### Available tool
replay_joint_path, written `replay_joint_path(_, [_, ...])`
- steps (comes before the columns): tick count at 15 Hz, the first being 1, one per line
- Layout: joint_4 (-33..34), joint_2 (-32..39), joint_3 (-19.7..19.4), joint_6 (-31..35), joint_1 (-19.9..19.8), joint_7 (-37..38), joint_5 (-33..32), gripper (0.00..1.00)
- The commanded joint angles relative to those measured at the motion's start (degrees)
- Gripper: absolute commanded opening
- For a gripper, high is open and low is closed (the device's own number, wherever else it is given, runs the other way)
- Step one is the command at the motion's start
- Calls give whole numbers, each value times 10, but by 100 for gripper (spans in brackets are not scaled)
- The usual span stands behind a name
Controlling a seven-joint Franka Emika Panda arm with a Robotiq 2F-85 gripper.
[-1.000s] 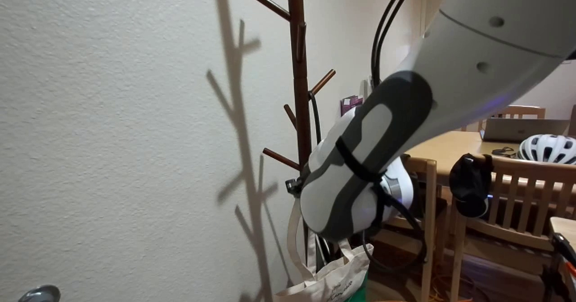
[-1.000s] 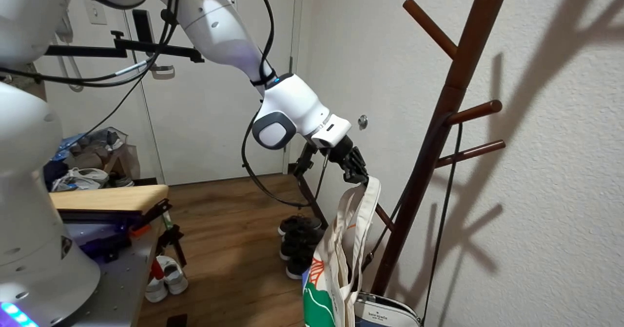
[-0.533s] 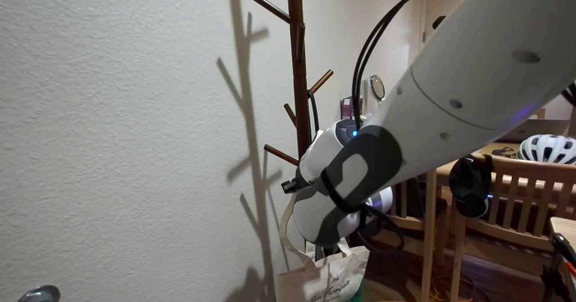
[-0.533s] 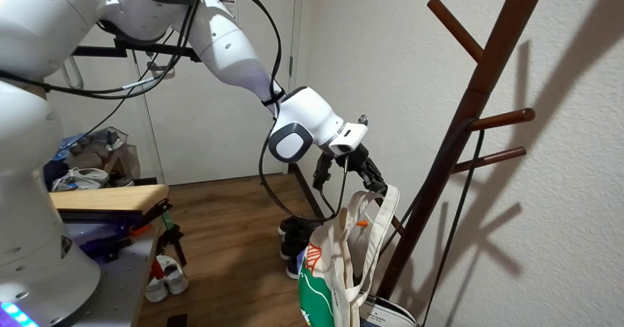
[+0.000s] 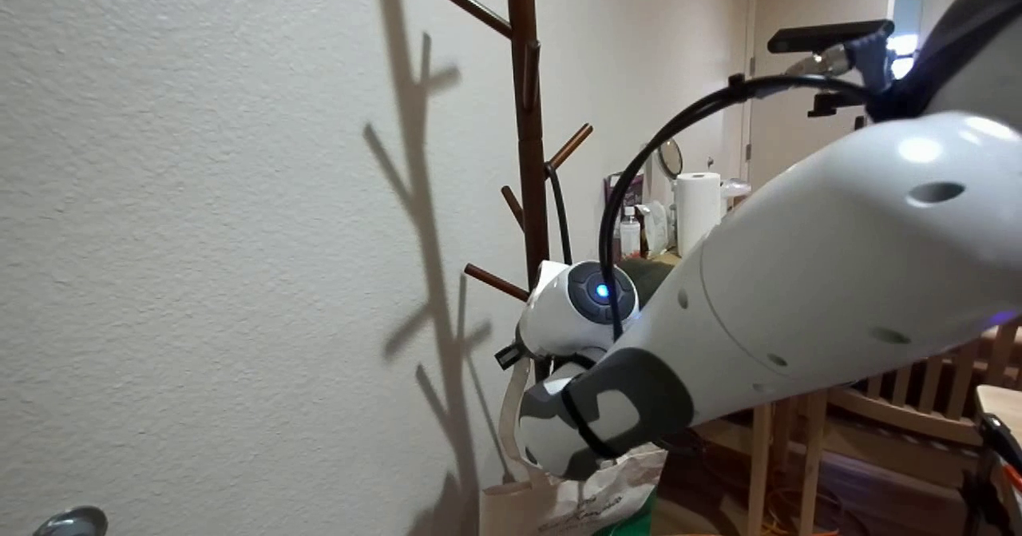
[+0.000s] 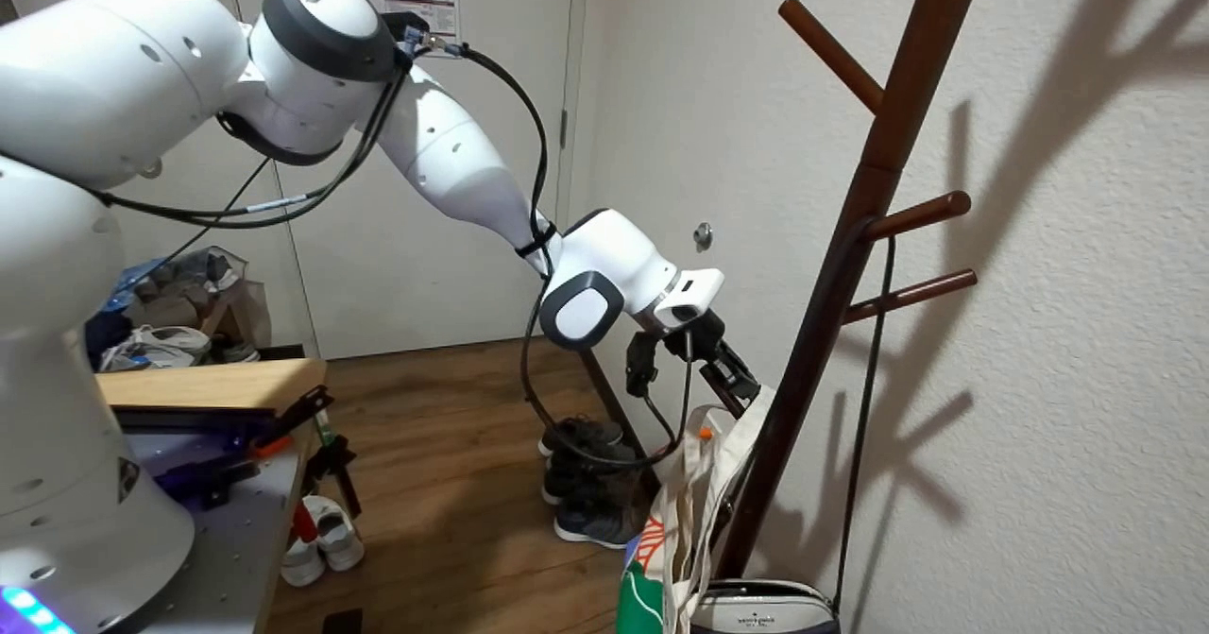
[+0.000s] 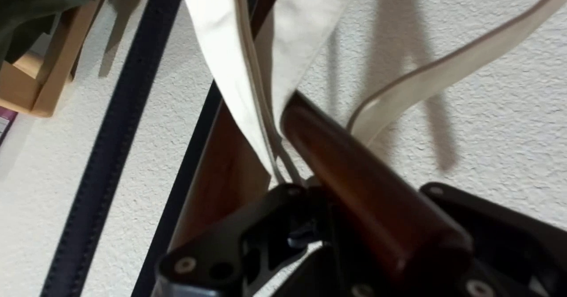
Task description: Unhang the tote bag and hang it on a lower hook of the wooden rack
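The cream tote bag [image 5: 579,508] with green print hangs below my gripper; it also shows in an exterior view [image 6: 652,544]. My gripper [image 6: 741,385] appears shut on its strap [image 7: 230,71]; the pinch is partly hidden in the wrist view [image 7: 365,190]. The brown wooden rack [image 6: 878,171] stands at the wall. Its low hook [image 6: 723,393] is right at the jaws. In the wrist view this hook [image 7: 376,182] crosses before the fingers, between parts of the strap. I cannot tell whether the strap rests on it.
A small white handbag [image 6: 760,615] hangs from the rack by a long dark strap [image 7: 110,133]. More hooks [image 5: 497,282] stick out above my gripper. Shoes [image 6: 590,483] lie on the floor. Chairs [image 5: 918,404] stand behind the arm.
My gripper and the tote bag's strap have moved toward the rack and lower. The rack leaned aside half a second ago and is back near its earlier place.
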Motion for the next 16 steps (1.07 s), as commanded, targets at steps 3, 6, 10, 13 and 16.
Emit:
replay_joint_path(3, [39, -11, 27, 0, -30, -33, -22, 42])
replay_joint_path(6, [30, -74, 80, 19, -67, -40, -148, 62])
replay_joint_path(10, [-20, -127, 101, 15, -83, -26, -299, 89])
replay_joint_path(13, [-59, -164, 104, 30, -86, -17, -386, 100])
replay_joint_path(16, [-98, -209, 103, 6, -79, -22, -440, 100])
